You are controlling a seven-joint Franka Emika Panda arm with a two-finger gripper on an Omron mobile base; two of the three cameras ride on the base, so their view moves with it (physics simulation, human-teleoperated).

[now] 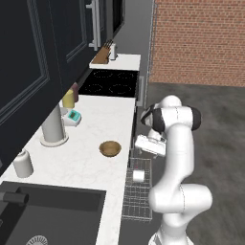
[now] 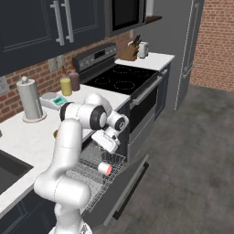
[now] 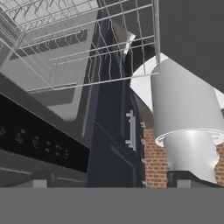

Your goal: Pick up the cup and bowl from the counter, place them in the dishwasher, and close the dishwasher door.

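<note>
The cup (image 1: 139,175), white with a red-pink top, lies on its side in the dishwasher's pulled-out wire rack (image 1: 136,198); the right base view shows the cup (image 2: 105,168) with its red end toward the open door (image 2: 130,180). My gripper (image 1: 149,145) hangs just above the rack, apart from the cup, open with nothing between its fingers. In the hand view the gripper (image 3: 111,184) has its tips spread wide, with rack wires (image 3: 87,43) ahead. The brown wooden bowl (image 1: 110,148) sits upright on the white counter (image 1: 86,167), left of my arm.
On the counter stand a paper towel roll (image 1: 52,125), a white round-topped jar (image 1: 22,163), a yellow jar (image 1: 68,99) and a small scale (image 1: 73,116). The black sink (image 1: 48,215) is near, the cooktop (image 1: 110,82) farther on. The open dishwasher door juts into the floor space.
</note>
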